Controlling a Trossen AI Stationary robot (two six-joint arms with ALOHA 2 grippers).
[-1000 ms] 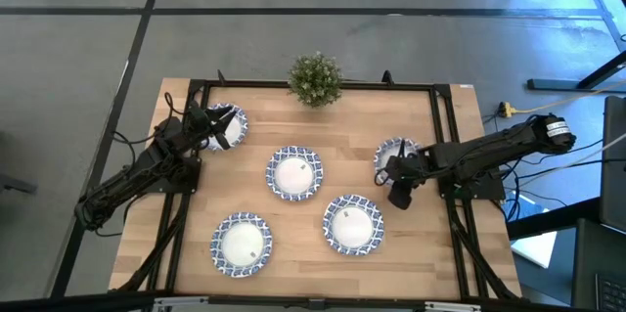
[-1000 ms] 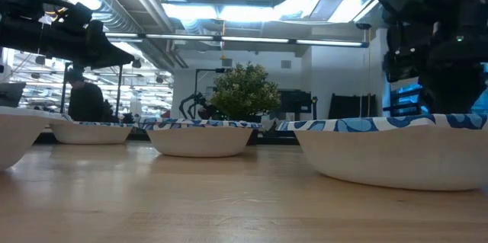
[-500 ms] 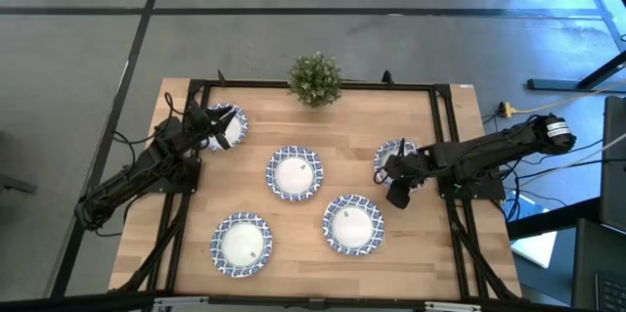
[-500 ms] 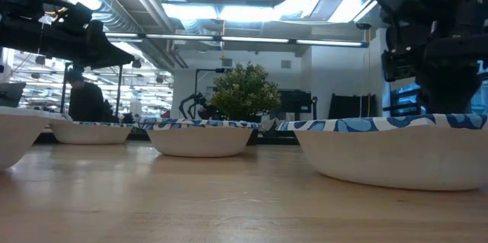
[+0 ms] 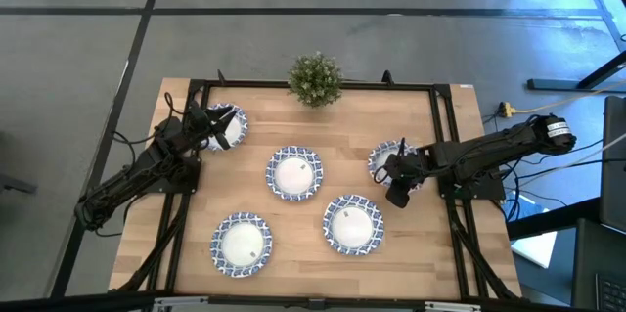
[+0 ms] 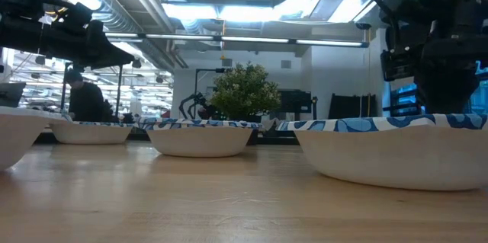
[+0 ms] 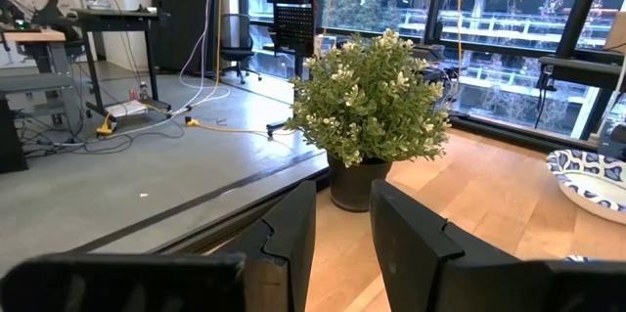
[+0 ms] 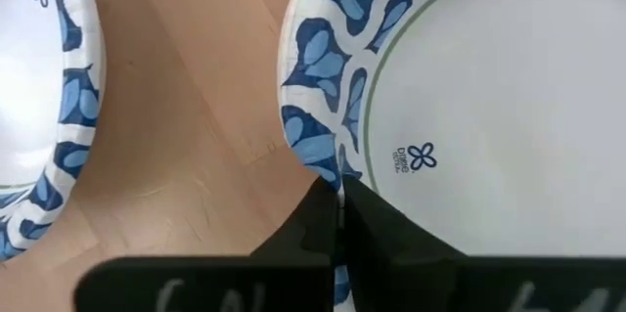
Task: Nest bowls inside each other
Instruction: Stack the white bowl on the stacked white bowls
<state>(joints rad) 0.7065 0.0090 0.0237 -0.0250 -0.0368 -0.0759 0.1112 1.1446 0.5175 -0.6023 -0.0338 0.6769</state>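
Several blue-and-white rimmed bowls sit base down on the wooden table: far left, middle, near left, near right and right. My right gripper is over the right bowl's near side, shut on its rim. In the low view the near right bowl hides that bowl. My left gripper is open and level above the far left bowl's edge, touching nothing. My right gripper pinches the right bowl's patterned rim band on its near side between the two fingers, one finger on the inner side and one on the outer. The fingers come steeply from above, slanting in from the table's right. Whether the bowl still rests on the table, I cannot tell.
A small green potted plant stands at the middle of the far edge, straight ahead of my left gripper. A black frame runs around the tabletop. Bare wood lies between the middle bowl and the right bowl.
My right gripper has shut on the right bowl's rim without moving away. The bowl has shifted slightly toward the table's left.
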